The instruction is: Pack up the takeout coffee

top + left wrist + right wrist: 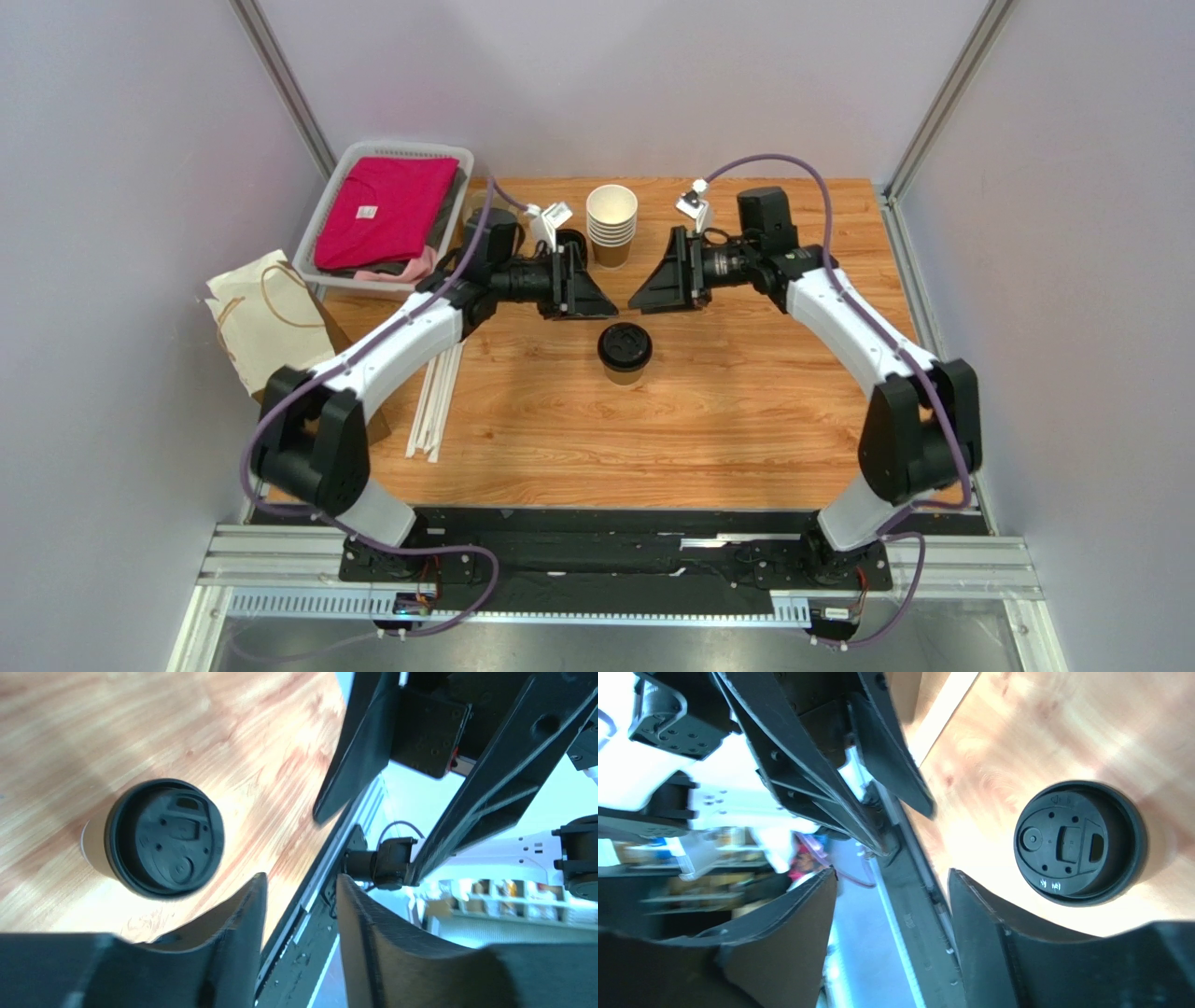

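A wooden table (561,448) fills the middle of the booth. The left arm (393,350) and the right arm (856,322) rise from its near edge and bend inward, so their ends face each other over the far half.

At the far left corner sits a pale plastic basket (337,168) holding a folded magenta garment (386,210) on top of darker cloth. Just in front of it, at the left edge, lies a cream paper bag (253,315) with brown cord handles.

The left tool (601,297) has its fingers spread with nothing between them. The right tool (645,294) is spread likewise and also holds nothing. Their tips are near one another but apart.

Behind the two tools stands a stack of lidless paper cups (612,224), upright near the far edge. A few thin white sticks (435,399) lie beside the left arm.

The takeout coffee (624,350), a brown cup under a black lid, stands upright on the table near its centre, just on the near side of the gap between the tools. Both wrist views show it beside the fingers, outside them and untouched.
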{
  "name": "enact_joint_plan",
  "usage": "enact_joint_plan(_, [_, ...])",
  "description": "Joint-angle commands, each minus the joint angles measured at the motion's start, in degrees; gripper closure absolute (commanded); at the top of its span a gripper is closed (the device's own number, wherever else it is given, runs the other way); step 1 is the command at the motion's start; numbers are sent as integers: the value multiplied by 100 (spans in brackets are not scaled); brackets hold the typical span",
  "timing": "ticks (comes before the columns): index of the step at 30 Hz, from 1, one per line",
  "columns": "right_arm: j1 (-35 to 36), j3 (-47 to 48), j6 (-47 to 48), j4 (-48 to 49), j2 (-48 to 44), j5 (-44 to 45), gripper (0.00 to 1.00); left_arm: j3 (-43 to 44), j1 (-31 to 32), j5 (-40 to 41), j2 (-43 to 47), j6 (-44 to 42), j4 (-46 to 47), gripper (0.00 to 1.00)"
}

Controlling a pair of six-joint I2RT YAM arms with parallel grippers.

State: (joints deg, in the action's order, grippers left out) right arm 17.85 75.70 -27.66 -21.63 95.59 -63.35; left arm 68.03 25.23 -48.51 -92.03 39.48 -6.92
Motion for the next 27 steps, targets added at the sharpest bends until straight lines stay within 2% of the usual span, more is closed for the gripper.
enact_joint_plan(1, [43,-511,814,-868,-751,1042,35,-781,-45,746,861,-12,-433,47])
enact_joint_plan(7, [166,-1390,1052,-1002,-691,1510,32,-1459,-45,685,775,42,-302,46])
enact_joint_plan(10, [254,-1453,1140,-896,-551,1694,32,-1582,-27,580,556,42,-231,46])
enact_joint_plan(16, [263,-1059,1202,-765,328,1712,32,-1565,17,457,-59,200,418,37])
enact_joint_plan(27, [342,93,1175,-501,1461,1528,33,-1055,-115,439,-816,270,1236,36])
